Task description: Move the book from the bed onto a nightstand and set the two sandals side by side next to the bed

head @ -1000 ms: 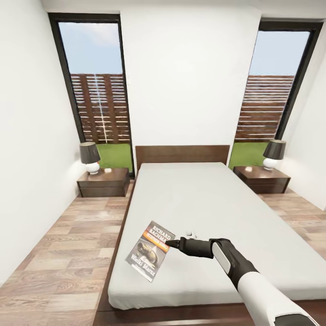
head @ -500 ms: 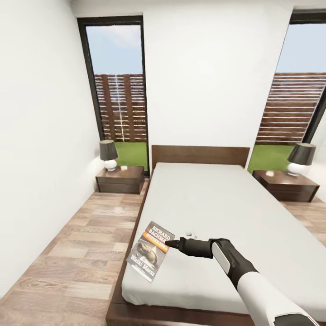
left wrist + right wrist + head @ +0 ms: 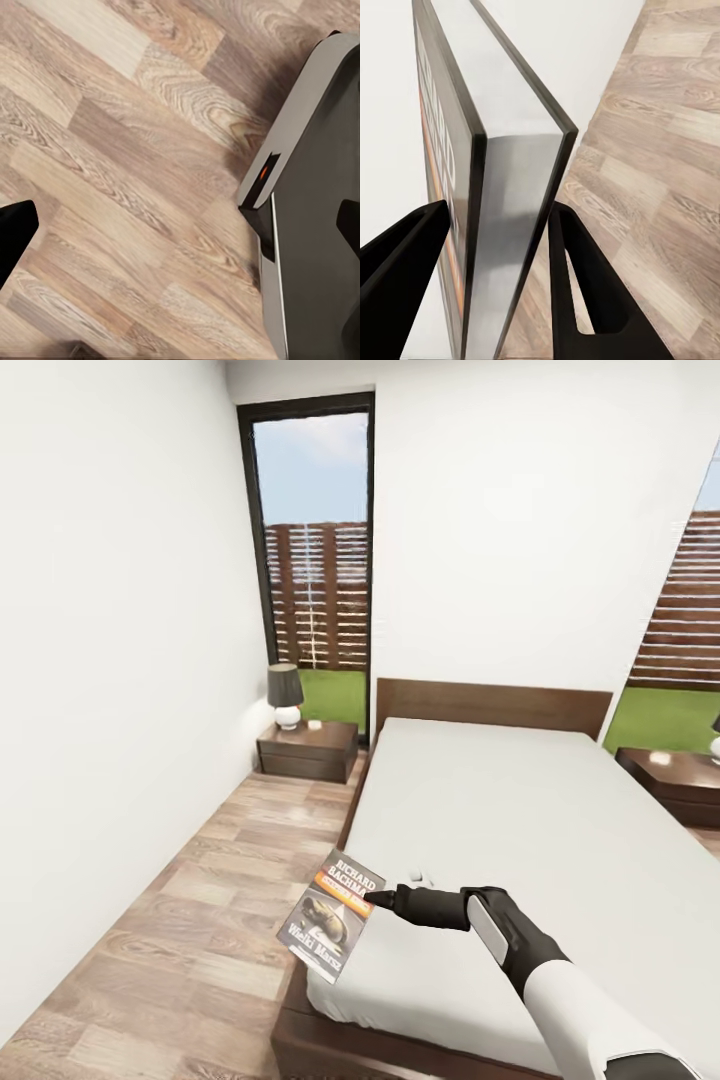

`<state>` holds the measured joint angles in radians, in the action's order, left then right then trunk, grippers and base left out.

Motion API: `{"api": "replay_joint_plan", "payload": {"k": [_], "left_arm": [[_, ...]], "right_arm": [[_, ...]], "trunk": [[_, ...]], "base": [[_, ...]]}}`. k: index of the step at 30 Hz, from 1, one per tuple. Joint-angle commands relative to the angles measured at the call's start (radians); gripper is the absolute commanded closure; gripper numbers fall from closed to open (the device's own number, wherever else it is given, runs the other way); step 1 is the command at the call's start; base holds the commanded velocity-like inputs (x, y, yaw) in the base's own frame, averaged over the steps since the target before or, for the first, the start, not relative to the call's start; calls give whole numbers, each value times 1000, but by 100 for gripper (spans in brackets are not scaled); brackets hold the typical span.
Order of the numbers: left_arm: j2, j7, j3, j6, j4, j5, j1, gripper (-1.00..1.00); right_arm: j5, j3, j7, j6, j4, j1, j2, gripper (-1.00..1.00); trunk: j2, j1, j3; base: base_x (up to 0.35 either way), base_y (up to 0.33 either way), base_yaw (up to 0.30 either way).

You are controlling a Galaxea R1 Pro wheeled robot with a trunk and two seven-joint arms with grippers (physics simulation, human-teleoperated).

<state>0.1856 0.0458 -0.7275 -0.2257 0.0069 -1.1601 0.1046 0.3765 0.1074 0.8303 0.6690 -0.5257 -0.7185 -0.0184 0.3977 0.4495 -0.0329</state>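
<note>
My right gripper [image 3: 380, 900] is shut on the book [image 3: 334, 915], a thick dark hardback with an orange band and white lettering. It is held in the air over the near left corner of the bed [image 3: 520, 830]. In the right wrist view the book [image 3: 502, 187] stands edge-on between both black fingers [image 3: 585, 300]. The left nightstand [image 3: 306, 748] stands by the headboard, far ahead of the book. A second nightstand [image 3: 680, 780] shows at the right edge. My left gripper [image 3: 180, 229] is open over bare floor. The sandals are out of view.
A dark-shaded lamp [image 3: 285, 695] and a small white item sit on the left nightstand. A wood-plank aisle [image 3: 200, 900] runs between the white left wall and the bed. A tall window [image 3: 315, 560] is behind the nightstand. My grey base [image 3: 315, 225] shows beside the left gripper.
The camera has swung left, so the bed and windows slid right in the picture. The book stays gripped in the right gripper and now hangs over the bed's left edge.
</note>
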Motion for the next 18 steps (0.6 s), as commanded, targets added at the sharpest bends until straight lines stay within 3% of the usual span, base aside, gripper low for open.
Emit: {"api": "replay_joint_plan", "payload": {"k": [1, 9, 18], "left_arm": [[0, 5, -7, -3, 1, -10, 0, -100], [0, 5, -7, -3, 1, -10, 0, -100], [0, 5, -7, -14, 1, -10, 0, -100]], "right_arm": [[10, 1, -1, 8, 0, -1, 0, 100], [9, 1, 0, 8, -1, -1, 0, 100], [9, 2, 1, 7, -1, -1, 0, 100]], "trunk": [[2, 0, -3], [2, 0, -7], [2, 0, -12]], "base": [[-81, 154, 275], [-90, 168, 274], [-27, 82, 270]]}}
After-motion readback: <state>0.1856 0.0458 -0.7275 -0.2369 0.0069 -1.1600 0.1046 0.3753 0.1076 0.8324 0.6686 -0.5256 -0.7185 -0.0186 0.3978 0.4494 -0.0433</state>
